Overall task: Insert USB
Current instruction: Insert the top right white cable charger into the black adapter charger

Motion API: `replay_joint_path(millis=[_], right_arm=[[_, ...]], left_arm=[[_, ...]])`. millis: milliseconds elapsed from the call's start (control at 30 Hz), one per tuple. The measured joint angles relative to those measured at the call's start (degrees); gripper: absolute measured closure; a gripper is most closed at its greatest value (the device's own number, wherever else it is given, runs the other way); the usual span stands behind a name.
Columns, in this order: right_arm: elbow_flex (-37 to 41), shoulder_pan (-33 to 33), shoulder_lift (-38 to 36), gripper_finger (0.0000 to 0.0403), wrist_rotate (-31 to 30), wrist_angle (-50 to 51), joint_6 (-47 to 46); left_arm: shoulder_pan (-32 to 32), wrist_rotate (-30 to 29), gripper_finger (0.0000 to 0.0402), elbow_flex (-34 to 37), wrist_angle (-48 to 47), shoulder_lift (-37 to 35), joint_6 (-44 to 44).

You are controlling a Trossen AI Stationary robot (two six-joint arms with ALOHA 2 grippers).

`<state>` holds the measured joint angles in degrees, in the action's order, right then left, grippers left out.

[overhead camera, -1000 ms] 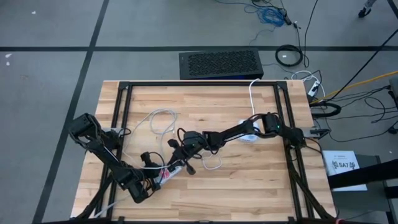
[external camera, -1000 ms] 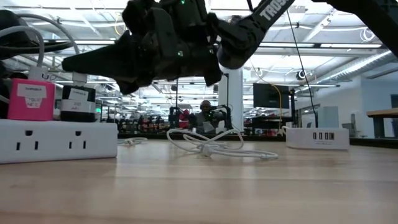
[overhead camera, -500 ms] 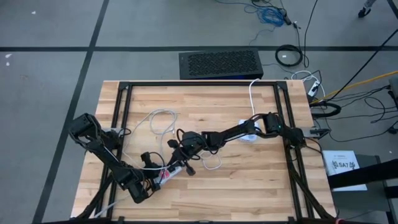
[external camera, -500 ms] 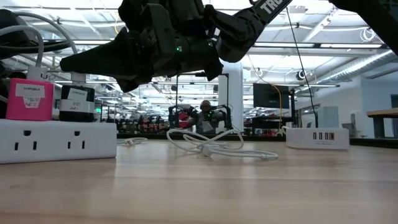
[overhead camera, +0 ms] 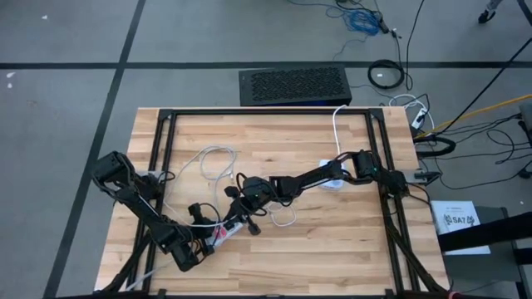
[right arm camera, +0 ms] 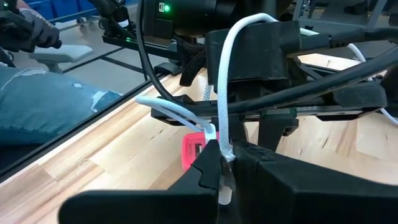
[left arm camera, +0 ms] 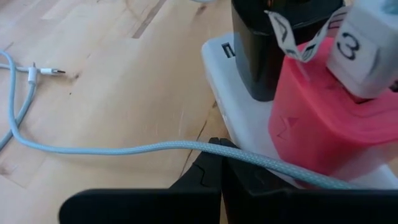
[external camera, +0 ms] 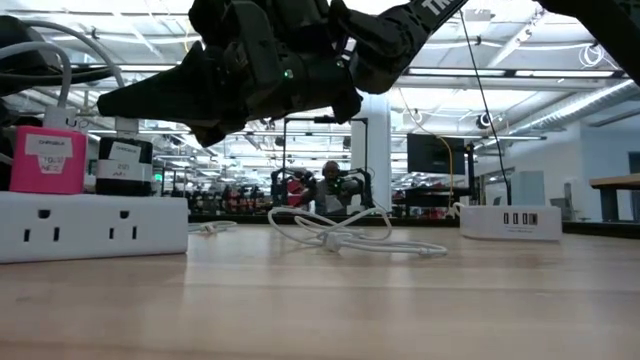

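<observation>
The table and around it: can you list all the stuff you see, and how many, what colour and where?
Table: one, light wood, under both arms.
Power strip: one, white, near the left arm.
Pink plug: one, in the power strip.
Black plug: one, beside the pink plug.
USB hub: one, white, near the right arm.
Cables: several, white, mid-table.
Grille box: one, black, on the floor behind the table.
Left gripper: shut on a cable.
Right gripper: shut on a cable.

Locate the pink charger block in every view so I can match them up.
High view: pink charger low centre-left, by the left gripper.
Low view: far left, atop the white power strip.
Left wrist: right side.
Right wrist: centre, behind fingers.
Shared landmark: the strip.
</observation>
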<state>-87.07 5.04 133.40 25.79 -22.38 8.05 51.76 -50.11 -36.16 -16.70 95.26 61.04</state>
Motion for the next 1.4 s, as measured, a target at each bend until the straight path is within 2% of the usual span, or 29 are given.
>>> replay_joint_path(millis=[633,1033,1400], right_arm=[[0.17,0.1,0.66,0.0403,-1.5,1.51,-0.2],[0.26,1.4,0.42,0.0403,-4.95,2.68,0.35],[1.9,1.51,0.35,0.0403,-6.53,-0.12,-1.52]], left_arm=[[-0.03,0.17,0.0401,0.0,0.81,0.0,-0.28],[-0.03,0.39,0.0401,0.0,0.86,-0.02,0.0],[-0.01,0.44,0.0401,0.0,1.02,-0.02,0.04]])
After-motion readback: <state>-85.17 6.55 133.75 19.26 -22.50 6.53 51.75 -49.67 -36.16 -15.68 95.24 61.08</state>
